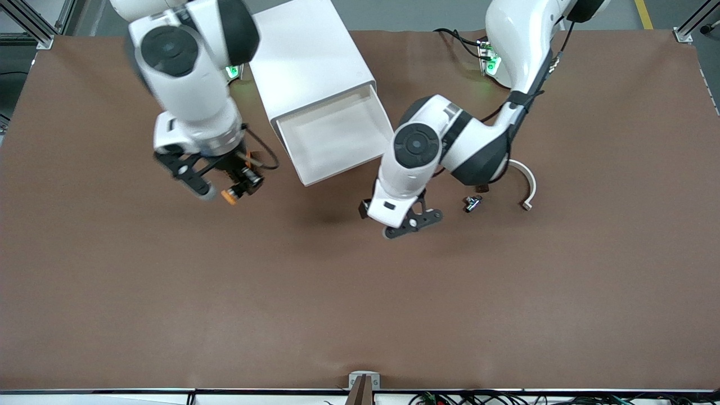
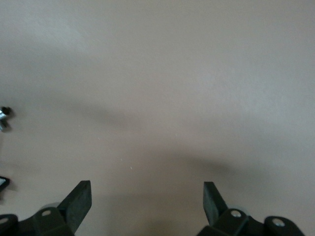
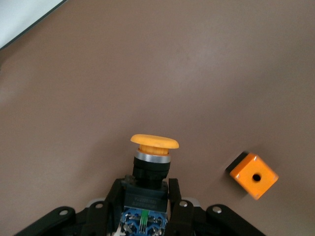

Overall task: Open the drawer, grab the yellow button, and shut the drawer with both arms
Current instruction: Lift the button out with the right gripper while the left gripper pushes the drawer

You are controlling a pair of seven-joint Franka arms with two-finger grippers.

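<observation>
— Brown bench [image 1: 337,292], white cabinet [image 1: 306,53] at the arms' edge, top drawer [image 1: 332,138] pulled out. Button?
— Pinched in right gripper [image 3: 147,196], orange cap outward, up over bench near the cabinet. Orange cube [image 3: 253,175] lying below.
— Left gripper [image 1: 402,222]?
— Spread wide, holding nothing, hovering over bare bench beside the drawer.
</observation>
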